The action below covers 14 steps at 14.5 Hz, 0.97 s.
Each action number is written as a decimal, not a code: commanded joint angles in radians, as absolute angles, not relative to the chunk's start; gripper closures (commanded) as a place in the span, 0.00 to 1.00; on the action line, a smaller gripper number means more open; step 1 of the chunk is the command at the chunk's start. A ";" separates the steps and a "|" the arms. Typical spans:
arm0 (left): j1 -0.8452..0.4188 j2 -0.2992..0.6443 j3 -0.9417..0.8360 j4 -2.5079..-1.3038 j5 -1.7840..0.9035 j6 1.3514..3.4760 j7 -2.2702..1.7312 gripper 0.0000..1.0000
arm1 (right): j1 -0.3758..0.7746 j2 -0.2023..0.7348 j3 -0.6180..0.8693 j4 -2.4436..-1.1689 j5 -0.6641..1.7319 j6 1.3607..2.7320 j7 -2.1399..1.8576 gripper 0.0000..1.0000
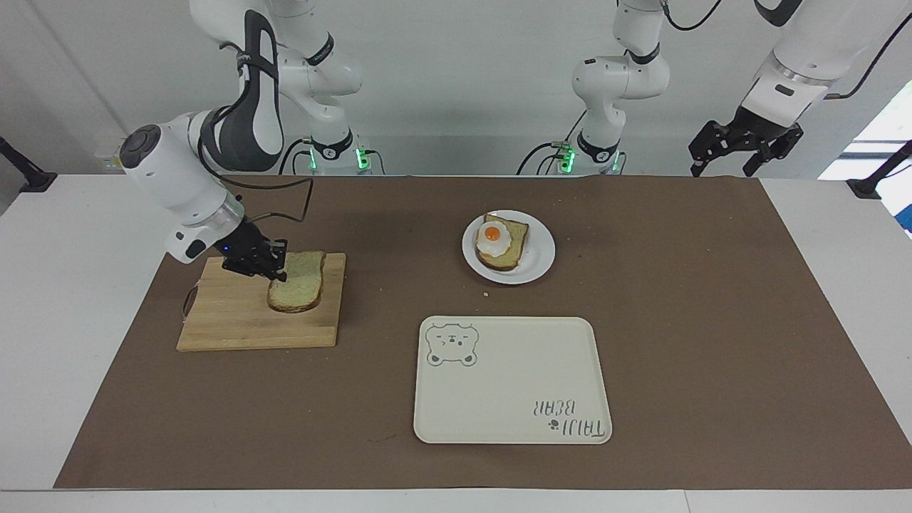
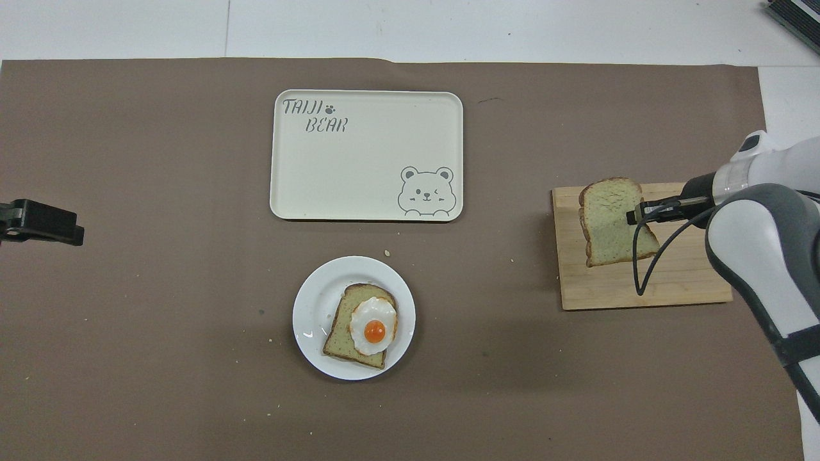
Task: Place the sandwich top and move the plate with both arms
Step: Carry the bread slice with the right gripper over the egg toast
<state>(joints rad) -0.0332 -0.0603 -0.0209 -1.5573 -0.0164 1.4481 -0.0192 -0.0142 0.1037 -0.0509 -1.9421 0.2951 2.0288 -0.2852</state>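
Observation:
The sandwich top (image 1: 298, 282) (image 2: 613, 221), a plain pale slice with brown crust, hangs a little above the wooden cutting board (image 1: 235, 320) (image 2: 602, 288). My right gripper (image 1: 274, 265) (image 2: 634, 216) is shut on its edge. The white plate (image 1: 540, 258) (image 2: 312, 307) lies mid-table and carries a bread slice with a fried egg (image 1: 493, 239) (image 2: 373, 325). Raised over the table's edge at the left arm's end, my left gripper (image 1: 741, 153) (image 2: 38, 222) is open and holds nothing; the left arm waits.
A cream tray with a bear drawing (image 1: 513, 385) (image 2: 365, 160) lies farther from the robots than the plate. A brown mat (image 1: 677, 320) covers the table. Small crumbs are scattered around the plate.

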 commanded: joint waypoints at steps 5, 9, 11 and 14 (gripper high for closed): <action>-0.026 -0.055 -0.026 -1.545 -0.002 1.430 -0.028 0.00 | 0.095 0.094 -0.049 -1.921 0.318 1.997 -0.109 1.00; -0.026 -0.057 -0.026 -1.545 -0.002 1.430 -0.028 0.00 | 0.193 0.092 -0.049 -1.921 0.318 2.008 0.043 1.00; -0.026 -0.055 -0.026 -1.545 -0.002 1.430 -0.028 0.00 | 0.224 0.091 -0.049 -1.921 0.318 2.010 0.113 1.00; -0.026 -0.057 -0.026 -1.545 -0.002 1.430 -0.028 0.00 | 0.276 0.084 -0.045 -1.921 0.328 2.010 0.195 1.00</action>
<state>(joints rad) -0.0332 -0.0603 -0.0209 -1.5573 -0.0164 1.4481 -0.0193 0.2553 0.0997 -0.0461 -1.9191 0.2965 2.0152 0.1453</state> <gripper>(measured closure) 0.000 0.881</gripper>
